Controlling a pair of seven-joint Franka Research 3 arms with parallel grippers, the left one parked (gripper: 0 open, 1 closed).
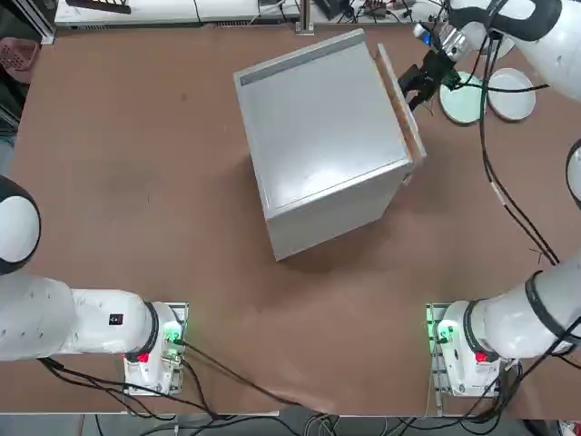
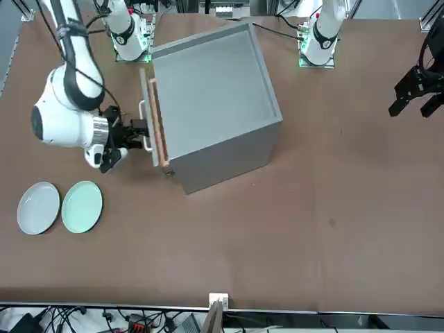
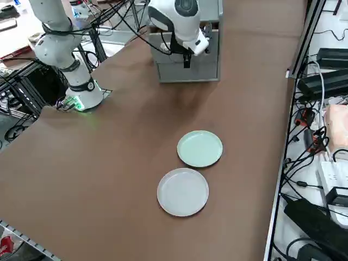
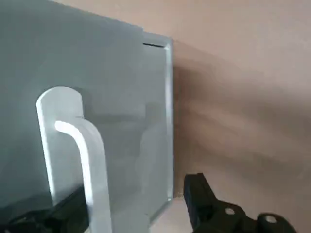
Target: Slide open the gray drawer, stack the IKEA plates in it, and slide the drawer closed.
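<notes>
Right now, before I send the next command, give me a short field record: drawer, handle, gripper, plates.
drawer: gray drawer pulled out only slightly from the cabinet
handle: white handle on the drawer front, between the fingers, not clamped
gripper: right gripper open, at the handle
plates: mint plate and white plate side by side on the table, not stacked, apart from the cabinet

Even, bright overhead room light, soft short shadow beside the gray cabinet [image 1: 322, 150] on the brown counter [image 1: 136, 182], faint sheen on the cabinet top, wrist view blurred and soft around the drawer handle [image 4: 80, 160], other views sharp
</notes>
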